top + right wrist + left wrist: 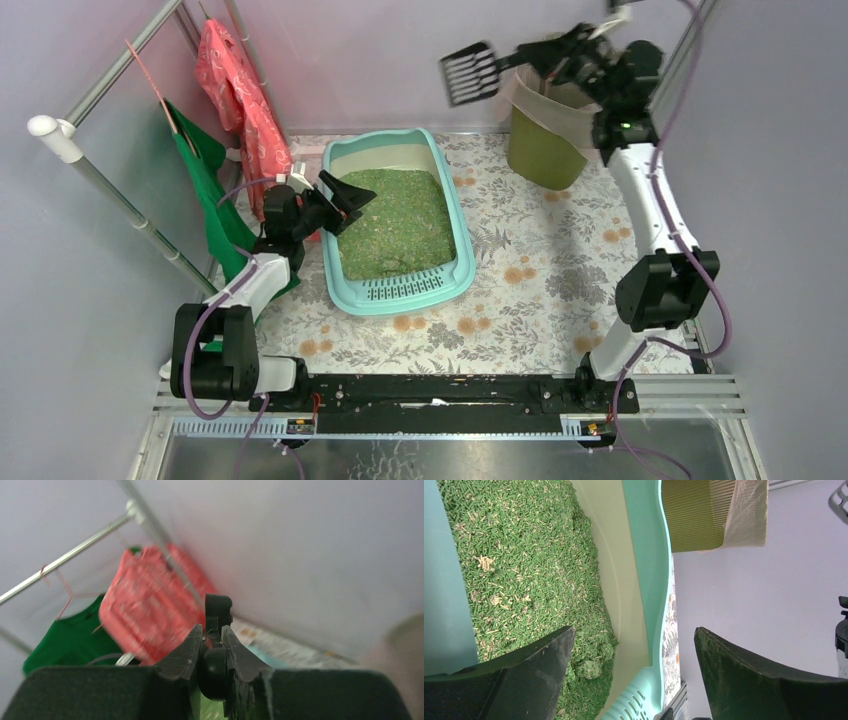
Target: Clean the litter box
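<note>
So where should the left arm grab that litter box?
Probably take the litter box by its wide rim on the long side beside the left gripper, from above, one finger inside, one outside. The rim is a thin lip; the tray is far broader than the open jaws.

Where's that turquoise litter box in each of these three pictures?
Top external: litter box, left of centre.
Left wrist: fills the left half, rim running top to bottom.
Right wrist: only a blurred turquoise sliver, low, right of centre.
Shared landmark: the olive bin to the right of its far end.
</note>
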Controlling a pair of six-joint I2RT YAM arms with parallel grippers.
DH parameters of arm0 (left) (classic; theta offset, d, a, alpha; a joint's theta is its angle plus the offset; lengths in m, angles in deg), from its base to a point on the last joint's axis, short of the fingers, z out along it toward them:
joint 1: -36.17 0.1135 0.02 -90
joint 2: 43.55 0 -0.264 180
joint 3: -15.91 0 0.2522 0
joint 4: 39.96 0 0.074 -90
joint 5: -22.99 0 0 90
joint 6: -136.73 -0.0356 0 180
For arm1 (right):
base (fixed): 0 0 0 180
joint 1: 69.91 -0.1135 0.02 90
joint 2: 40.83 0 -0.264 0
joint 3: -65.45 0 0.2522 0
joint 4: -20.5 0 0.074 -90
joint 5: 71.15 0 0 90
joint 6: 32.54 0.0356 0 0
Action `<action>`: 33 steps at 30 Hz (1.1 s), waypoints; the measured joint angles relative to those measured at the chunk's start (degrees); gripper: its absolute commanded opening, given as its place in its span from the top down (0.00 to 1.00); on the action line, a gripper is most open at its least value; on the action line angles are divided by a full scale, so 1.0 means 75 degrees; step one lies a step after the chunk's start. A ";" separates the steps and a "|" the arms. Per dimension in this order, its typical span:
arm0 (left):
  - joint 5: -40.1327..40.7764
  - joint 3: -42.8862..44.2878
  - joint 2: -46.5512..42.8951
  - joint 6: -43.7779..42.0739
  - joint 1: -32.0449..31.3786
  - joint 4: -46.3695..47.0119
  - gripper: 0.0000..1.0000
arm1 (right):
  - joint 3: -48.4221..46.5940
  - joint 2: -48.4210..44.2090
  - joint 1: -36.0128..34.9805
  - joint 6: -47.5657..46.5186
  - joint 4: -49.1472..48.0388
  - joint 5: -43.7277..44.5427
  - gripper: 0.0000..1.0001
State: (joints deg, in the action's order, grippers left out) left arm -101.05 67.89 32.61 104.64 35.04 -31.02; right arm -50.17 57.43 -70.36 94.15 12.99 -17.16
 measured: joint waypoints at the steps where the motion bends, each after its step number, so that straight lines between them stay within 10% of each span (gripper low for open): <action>1: 0.0000 0.0003 -0.0012 -0.0015 0.0000 -0.0015 0.02 | -0.0070 0.0055 -0.0341 -0.0119 0.0280 -0.0102 1.00; 15: 0.0513 0.0026 -0.1408 -0.0321 0.0020 -0.0501 0.02 | -0.1346 0.1851 -0.2684 -0.1935 0.4185 -0.0463 1.00; 33: 0.0769 0.0026 -0.1090 -0.0487 0.0058 -0.0513 0.02 | -0.3850 0.4552 -0.4334 -0.4307 0.7093 0.1792 1.00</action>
State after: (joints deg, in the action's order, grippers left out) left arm -95.28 68.08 24.43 100.99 35.48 -34.87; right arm -79.04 91.57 -102.86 61.84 66.19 -3.72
